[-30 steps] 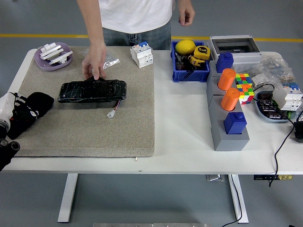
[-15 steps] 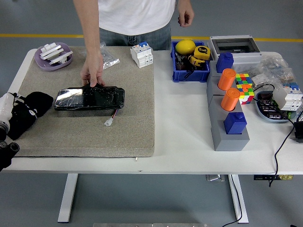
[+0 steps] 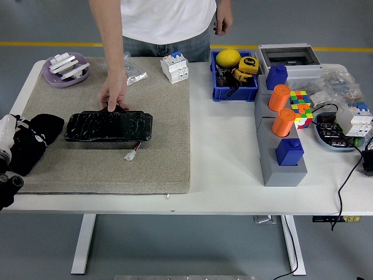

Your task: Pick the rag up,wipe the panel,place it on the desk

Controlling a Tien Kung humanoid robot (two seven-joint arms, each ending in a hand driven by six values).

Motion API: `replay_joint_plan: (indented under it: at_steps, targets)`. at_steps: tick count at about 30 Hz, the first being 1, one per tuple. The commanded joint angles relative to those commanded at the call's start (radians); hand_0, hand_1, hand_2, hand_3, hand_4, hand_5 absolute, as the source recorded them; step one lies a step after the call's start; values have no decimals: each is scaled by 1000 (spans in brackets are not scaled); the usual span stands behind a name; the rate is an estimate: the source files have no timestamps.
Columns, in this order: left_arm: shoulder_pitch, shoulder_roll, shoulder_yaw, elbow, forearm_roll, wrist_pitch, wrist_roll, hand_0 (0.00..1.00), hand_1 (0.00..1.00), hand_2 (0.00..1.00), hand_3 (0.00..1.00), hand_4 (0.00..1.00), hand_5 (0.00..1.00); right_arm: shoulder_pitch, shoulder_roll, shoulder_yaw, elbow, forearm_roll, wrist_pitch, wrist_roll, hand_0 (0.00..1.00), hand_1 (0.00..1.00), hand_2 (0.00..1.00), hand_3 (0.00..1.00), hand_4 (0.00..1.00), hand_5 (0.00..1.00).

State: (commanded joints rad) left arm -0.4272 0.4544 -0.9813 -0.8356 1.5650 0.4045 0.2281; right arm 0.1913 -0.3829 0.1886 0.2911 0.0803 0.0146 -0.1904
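The black panel lies flat on the grey mat, its short wire and white plug trailing toward the near edge. A person's hand rests on the panel's far edge. The black rag is bunched at the mat's left edge, just left of the panel. My left hand comes in at the picture's left edge and sits against the rag; black on black hides its grip. My right arm is out of sight.
A purple dish with white parts sits at the mat's far left corner, a white breaker at its far right. Right of the mat are a blue bin, a grey block rack with orange cylinders, a colour cube and cables.
The person has slid the panel toward me and a little left, straightening it on the mat. The rag and my left hand have barely shifted.
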Motion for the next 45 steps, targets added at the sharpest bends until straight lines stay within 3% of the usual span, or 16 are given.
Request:
replay_joint_plan:
  at_steps: [10,18,22,45]
  targets:
    - [8,22,-66,-76,11,-12,31,334,188,456,444,410,2,-1,4,0,0,1,1,0,705,696,694,636,998,556]
    - [40,8,-125,-254,57,-22,110,325,173,460,448,391,2,-4,4,-5,0,5,2,2,705,696,694,636,998,556]
    - [41,-2,-119,-298,83,-23,129,325,173,460,448,391,2,-2,5,-8,0,5,2,3,705,696,694,636,998,556]
    - [28,-39,-21,-250,112,-14,141,319,165,459,450,362,2,-3,1,-9,-3,7,2,7,704,696,694,636,998,557]
